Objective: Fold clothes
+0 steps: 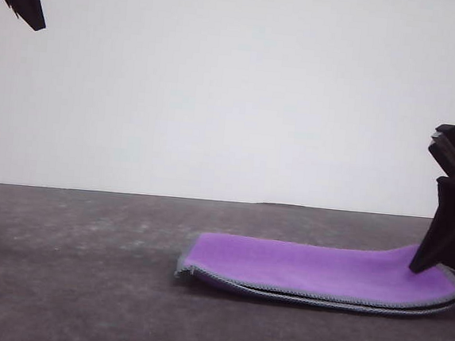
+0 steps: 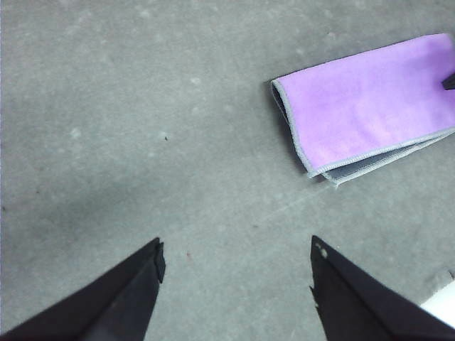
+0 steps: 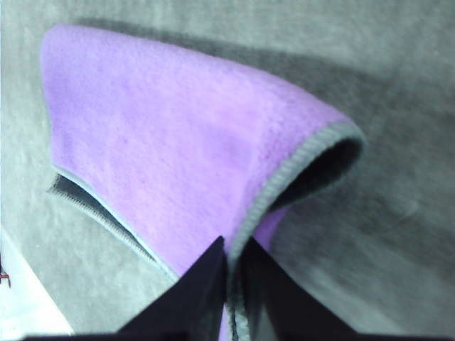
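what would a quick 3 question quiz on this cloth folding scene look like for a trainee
1. True or false: the purple cloth lies doubled over on the table, purple face up.
2. Which gripper is shut on the cloth's edge? A) left gripper B) right gripper C) both
3. Fill in: the left gripper is ____ and hovers over bare table, away from the cloth.

Key
1. True: the grey edging of two layers shows along the near side.
2. B: its tips pinch the stitched edge at the cloth's right end.
3. open
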Available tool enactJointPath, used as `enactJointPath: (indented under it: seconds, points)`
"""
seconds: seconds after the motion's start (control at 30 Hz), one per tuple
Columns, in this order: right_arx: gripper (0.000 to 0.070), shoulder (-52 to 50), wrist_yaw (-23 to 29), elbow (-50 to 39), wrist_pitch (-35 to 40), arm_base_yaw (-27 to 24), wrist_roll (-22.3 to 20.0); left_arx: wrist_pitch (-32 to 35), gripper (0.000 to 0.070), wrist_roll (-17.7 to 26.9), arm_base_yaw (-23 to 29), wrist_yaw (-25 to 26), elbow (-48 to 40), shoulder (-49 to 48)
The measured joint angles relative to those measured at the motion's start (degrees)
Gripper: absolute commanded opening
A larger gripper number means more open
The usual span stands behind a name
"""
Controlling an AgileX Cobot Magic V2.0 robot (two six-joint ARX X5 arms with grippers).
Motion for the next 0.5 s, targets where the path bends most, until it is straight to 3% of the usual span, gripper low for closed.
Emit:
enactJointPath:
  seconds: [0.17,0.5]
  points:
    - [0.0006,0.0,-0.02,0.0,5.55,5.64,3.34,0.02,0.0394,-0.3,0.0,0.0,0.0,0.0]
    - [0.0005,0.02,-0.04,0.0,21.8,18.73,15.93,1.18,0.0394,-0.61,0.0,0.0,0.0,0.0]
